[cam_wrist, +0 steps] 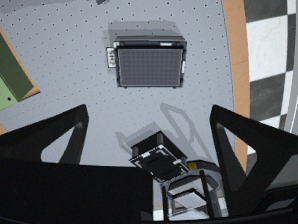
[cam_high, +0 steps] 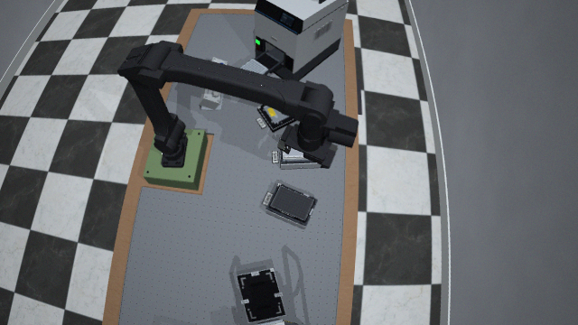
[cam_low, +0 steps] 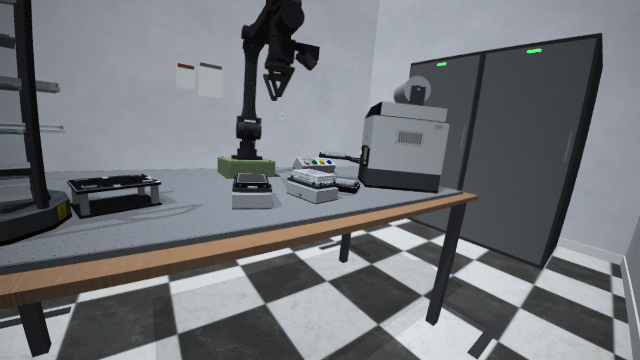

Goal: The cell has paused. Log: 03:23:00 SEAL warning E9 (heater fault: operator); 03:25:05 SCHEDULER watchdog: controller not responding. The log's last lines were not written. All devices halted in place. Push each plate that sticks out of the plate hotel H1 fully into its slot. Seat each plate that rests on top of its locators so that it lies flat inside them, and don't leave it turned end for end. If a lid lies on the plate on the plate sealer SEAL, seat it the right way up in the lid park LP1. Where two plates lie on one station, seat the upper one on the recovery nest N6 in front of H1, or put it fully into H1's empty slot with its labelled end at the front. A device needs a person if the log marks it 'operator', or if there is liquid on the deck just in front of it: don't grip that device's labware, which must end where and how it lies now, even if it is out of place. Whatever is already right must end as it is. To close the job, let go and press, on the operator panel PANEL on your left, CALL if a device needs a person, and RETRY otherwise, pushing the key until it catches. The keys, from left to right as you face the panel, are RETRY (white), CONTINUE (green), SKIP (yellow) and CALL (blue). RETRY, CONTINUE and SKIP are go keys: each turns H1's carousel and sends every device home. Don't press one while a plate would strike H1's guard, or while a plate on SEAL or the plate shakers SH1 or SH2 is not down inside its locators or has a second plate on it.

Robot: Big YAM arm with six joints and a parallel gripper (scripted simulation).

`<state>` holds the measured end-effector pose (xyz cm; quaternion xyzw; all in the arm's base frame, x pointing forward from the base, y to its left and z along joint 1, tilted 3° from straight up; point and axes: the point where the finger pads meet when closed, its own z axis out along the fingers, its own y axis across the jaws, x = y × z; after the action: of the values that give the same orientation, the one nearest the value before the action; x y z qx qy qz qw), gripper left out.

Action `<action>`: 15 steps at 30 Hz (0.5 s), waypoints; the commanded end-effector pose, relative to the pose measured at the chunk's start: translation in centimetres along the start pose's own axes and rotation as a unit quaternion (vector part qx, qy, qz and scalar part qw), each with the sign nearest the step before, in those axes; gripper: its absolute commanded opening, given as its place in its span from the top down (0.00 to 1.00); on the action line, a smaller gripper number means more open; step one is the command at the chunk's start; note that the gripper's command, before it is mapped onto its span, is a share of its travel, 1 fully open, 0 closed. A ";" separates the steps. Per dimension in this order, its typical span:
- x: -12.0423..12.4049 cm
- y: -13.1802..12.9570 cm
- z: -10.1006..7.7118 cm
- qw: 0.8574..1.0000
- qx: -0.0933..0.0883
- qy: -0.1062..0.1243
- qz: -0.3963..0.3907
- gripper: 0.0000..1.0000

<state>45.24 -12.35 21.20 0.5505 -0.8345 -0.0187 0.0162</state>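
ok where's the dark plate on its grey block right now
In the top view the dark plate sits mid-deck toward the right edge, just below the open gripper and above the black nest.

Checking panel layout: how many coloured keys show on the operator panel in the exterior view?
3: blue key, yellow key and green key, in a row on the small grey operator panel. The white one may blend in.

The deck carries one black arm (cam_high: 235, 83), one sealer (cam_low: 405, 147), two shaker stations (cam_low: 252, 199) (cam_low: 311, 191), one recovery nest (cam_low: 114, 182), one key panel (cam_low: 314, 163).
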 end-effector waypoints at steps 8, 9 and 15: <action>0.1 -0.5 3.5 1.000 0.000 -0.001 -0.002 0.00; 0.1 -0.5 3.7 1.000 0.000 -0.001 -0.002 0.00; 0.1 -0.5 4.8 1.000 0.000 -0.001 -0.002 0.00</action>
<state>45.06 -12.30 17.65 0.5505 -0.8345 -0.0194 0.0168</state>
